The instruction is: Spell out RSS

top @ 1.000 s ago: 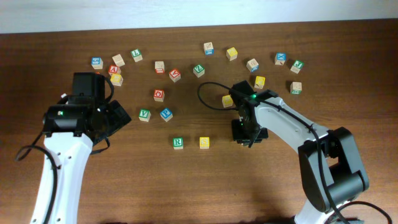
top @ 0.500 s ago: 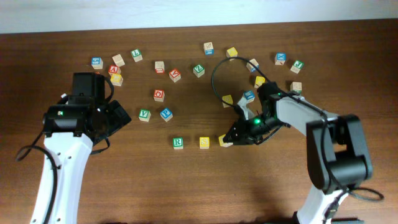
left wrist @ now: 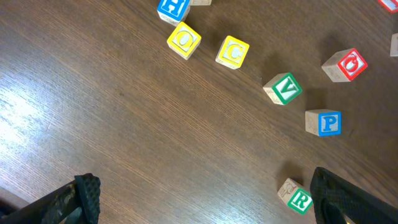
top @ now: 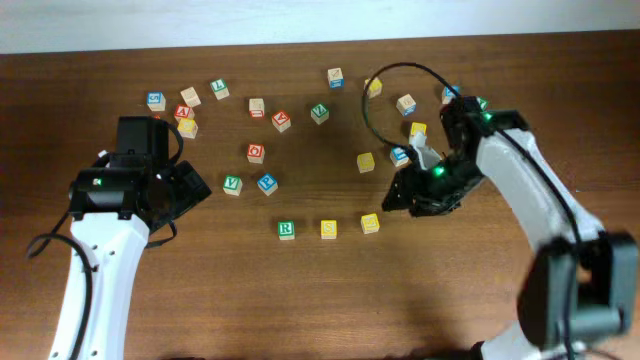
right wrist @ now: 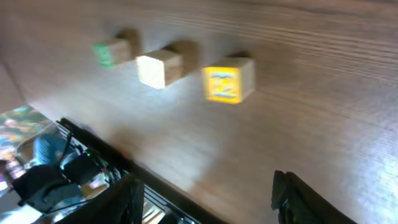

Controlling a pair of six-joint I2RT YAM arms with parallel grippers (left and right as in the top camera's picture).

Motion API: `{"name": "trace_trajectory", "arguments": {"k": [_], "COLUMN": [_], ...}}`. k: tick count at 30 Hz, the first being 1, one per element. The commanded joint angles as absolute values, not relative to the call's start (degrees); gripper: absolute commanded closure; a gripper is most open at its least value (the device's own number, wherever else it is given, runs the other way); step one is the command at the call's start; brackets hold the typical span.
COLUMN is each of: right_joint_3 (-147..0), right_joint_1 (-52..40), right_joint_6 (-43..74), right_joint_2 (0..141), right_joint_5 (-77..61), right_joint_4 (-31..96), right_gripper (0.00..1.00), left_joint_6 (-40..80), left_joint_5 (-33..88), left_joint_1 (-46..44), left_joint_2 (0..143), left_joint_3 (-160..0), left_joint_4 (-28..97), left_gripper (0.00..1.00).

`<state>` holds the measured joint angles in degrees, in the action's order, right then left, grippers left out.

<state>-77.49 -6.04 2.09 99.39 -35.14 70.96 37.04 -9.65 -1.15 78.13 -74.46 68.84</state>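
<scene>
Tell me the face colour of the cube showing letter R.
Green face, white letter; the R cube shows best in the left wrist view.

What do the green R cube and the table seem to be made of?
The small green-faced R cube looks like pale unfinished wood with a painted face: its sides are light tan. The brown table shows wood grain with a slight sheen, maybe laminate.

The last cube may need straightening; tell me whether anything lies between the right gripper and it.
Nothing visible does. Only bare table separates the right gripper from the last yellow cube at the row's right end.
</scene>
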Motion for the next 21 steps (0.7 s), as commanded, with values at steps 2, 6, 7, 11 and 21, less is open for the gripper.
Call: {"name": "trace_trajectory", "arguments": {"k": [2,6,7,11,21], "right_joint_3": [-77.12,-69.93,-67.85,-67.40,-67.40], "right_joint_1": [-14.98,-25.56,-27.07,-27.81,-27.79], "right_joint_6": [34.17,62.48,62.52,68.20,66.43], "right_joint_2": [83.24,83.59,86.24,100.75,109.65], "right_joint_5": [-8.88,0.69,0.01,-3.90,-6.92], "right_joint_4": [69.93,62.57,57.98,51.29,44.95], "right_gripper": [0.39,0.12,0.12,0.30,0.63], "left_joint_6": [36.38,36.38,36.38,36.38,36.38], "left_joint_5": [-9.91,-9.91,-9.91,-9.91,-9.91], "left_joint_1": [-0.99,-0.99,-0.99,-0.99,-0.99], "left_joint_2": [78.00,78.00,78.00,78.00,78.00], "left_joint_3": [-74.67,-74.67,-74.67,-74.67,-74.67], "left_joint_4": [68.86,68.86,68.88,68.86,68.86], "left_gripper": [0.01,0.01,0.01,0.01,0.01]}}
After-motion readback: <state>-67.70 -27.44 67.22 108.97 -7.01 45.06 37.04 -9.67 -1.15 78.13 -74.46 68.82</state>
